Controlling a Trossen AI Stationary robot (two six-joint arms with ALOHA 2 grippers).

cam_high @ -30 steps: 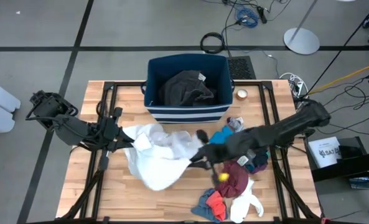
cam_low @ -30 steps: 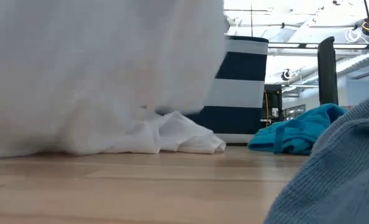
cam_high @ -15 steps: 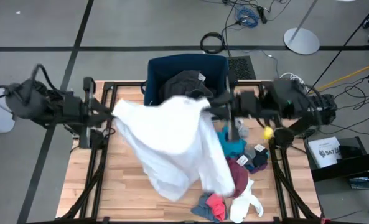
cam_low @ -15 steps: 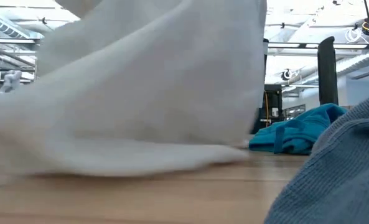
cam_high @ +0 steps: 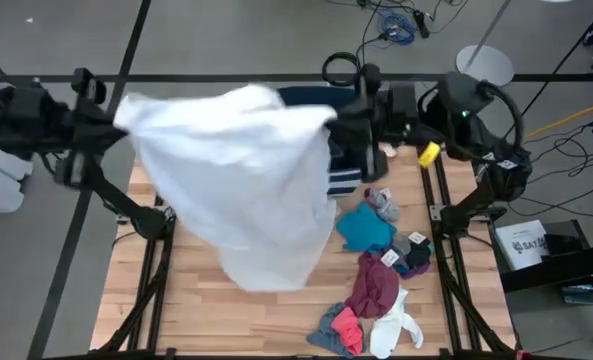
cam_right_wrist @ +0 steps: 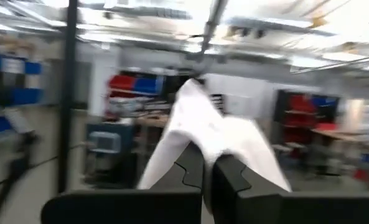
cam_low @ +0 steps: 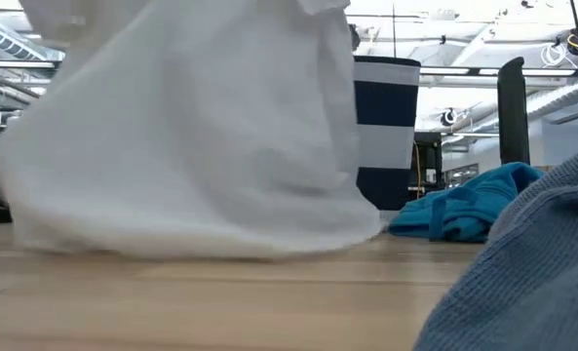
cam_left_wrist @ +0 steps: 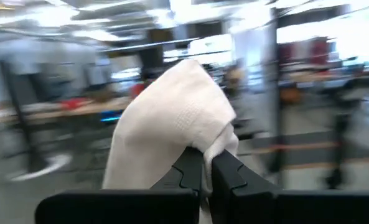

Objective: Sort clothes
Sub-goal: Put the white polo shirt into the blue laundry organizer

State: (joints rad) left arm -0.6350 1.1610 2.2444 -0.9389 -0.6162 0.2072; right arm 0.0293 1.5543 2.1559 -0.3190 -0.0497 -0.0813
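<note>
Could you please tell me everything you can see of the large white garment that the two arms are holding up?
The large white garment is soft, thin-looking fabric, plain and creased. It hangs spread between both arms: the left tool pinches one bunched corner and the right tool the other. From the high view it covers the table's left half and most of the navy striped bin. In the low view its lower edge reaches the tabletop.

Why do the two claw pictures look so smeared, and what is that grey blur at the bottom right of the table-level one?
Both wrist views: the room streaks with motion, the white garment stays sharper. Low view: a blue-grey knit lies too near to focus.
</note>
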